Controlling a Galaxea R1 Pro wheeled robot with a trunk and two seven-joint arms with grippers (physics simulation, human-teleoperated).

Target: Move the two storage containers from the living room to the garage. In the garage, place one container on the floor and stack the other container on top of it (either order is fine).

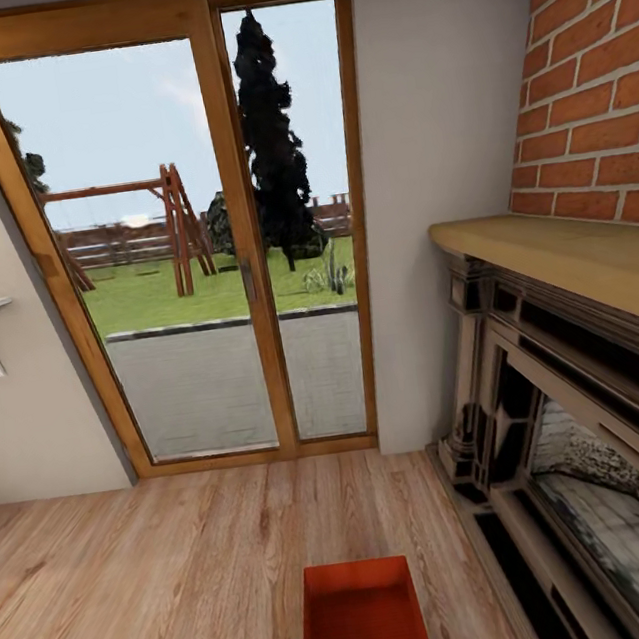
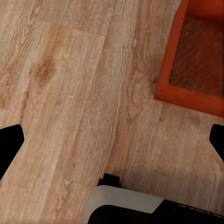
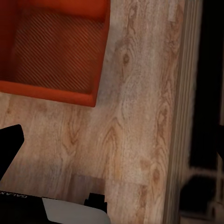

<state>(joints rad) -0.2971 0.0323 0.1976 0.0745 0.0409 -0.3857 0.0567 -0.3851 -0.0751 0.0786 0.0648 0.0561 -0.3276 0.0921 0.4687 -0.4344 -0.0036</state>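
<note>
Rust-red storage container (image 1: 362, 618) on the light wood plank floor (image 1: 143, 585) at six o'clock, glass patio door (image 1: 183, 237) at twelve, dark fireplace (image 1: 578, 447) at three, both grippers' fingers spread wide, holding nothing.

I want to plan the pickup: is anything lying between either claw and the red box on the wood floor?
Nothing visible does. The storage container sits open and empty on bare wood plank floor. Both wrist views show only planks between each claw's fingertips and its walls. The fireplace stands apart, to the right.
</note>
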